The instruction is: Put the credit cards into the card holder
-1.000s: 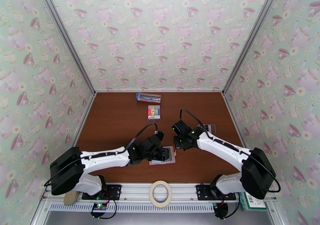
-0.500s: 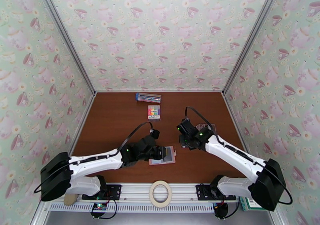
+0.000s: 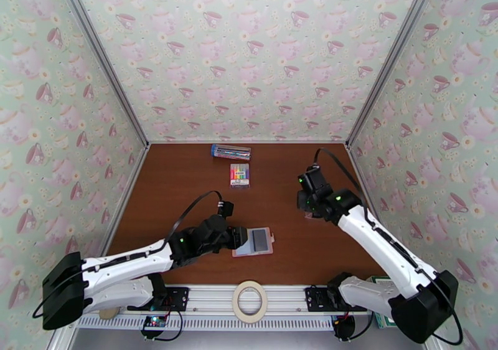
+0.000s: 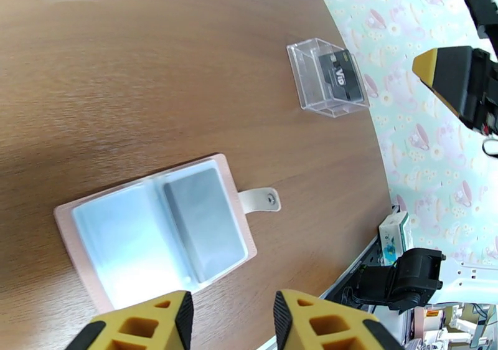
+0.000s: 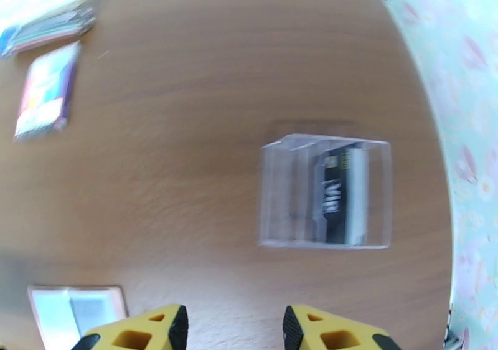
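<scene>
Card holder (image 4: 155, 233) lies open by left gripper (image 4: 231, 307) (jaws parted).

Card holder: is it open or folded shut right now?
Open. The card holder lies spread flat on the table, pockets face up, snap tab unfastened, a grey card in one pocket.

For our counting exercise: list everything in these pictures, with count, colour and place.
holder: one, pink, open, table's near middle
grey card: one, in a holder pocket
clear box: one, table's right side
dark card: at least one, inside the clear box
marker pack: one, rainbow, far middle
pen box: one, blue-ended, back edge
tape roll: one, cream, front rail
table: one, brown
left pincer: yellow tips, open, empty, by the holder
right pincer: yellow tips, open, empty, near the clear box
</scene>
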You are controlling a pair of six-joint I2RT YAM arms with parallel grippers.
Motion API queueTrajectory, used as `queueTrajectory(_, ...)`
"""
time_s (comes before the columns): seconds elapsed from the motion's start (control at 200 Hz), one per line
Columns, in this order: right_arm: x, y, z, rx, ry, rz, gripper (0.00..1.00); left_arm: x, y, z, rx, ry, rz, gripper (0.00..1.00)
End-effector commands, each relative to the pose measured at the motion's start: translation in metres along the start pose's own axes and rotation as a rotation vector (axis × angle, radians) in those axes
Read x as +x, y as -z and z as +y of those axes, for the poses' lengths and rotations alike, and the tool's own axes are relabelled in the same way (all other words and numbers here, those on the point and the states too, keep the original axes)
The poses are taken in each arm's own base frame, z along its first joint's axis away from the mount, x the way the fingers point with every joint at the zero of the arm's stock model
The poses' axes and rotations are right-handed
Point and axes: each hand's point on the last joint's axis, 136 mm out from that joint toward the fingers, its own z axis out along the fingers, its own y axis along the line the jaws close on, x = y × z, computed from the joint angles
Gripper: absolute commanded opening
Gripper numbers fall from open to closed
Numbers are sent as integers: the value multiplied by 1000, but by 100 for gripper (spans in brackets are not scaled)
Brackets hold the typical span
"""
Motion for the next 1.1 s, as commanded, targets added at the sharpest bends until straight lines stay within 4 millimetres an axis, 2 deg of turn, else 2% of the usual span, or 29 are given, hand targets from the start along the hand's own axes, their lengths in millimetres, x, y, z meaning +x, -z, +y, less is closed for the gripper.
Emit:
queueTrajectory(0.0,3,-16,-15,47,0,77,48,4,2,14,-39,10,3,43)
queueTrajectory(0.185,9,-58,-47,141,-46,180,49,7,2,16,-41,19,14,43)
queueTrajectory(0.421,14,-86,-62,132,-128,250,50,8,0,16,-38,25,18,43)
queueTrajectory(0.571,20,-105,-64,128,-153,295,50,10,-3,15,-36,25,32,43)
queueTrajectory(0.866,28,-127,-69,159,-157,348,50,10,-2,16,-40,22,32,43)
queueTrajectory(1.097,25,-130,-76,209,-145,355,49,11,-6,13,-38,18,48,43)
